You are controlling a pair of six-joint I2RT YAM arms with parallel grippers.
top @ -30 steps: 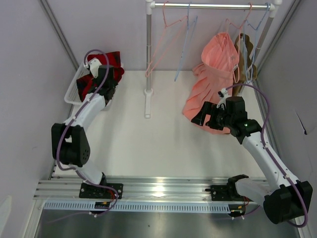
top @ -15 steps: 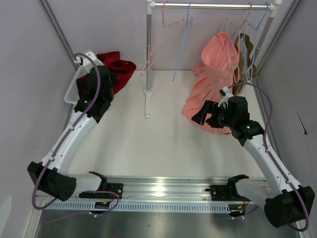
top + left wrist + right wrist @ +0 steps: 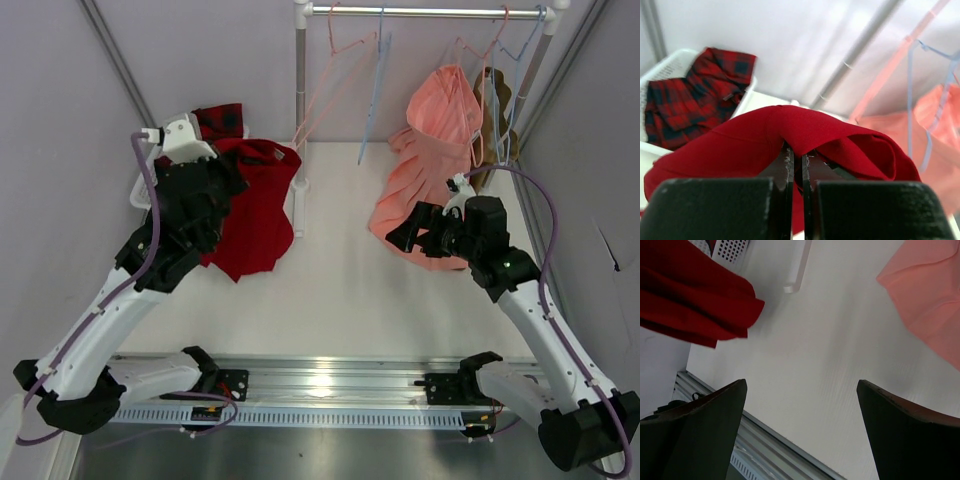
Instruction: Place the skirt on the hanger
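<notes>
The left claw (image 3: 796, 156) is pinched tight on a fold of the skirt (image 3: 790, 125), which drapes over it and hangs limp beneath. Soft, light cloth, I'd say; it will sag and slip, so the waistband is where to hold it. The right claw (image 3: 801, 385) gapes wide, empty. Beyond the left claw, up to its right, hangs the hanger (image 3: 372, 100).
</notes>
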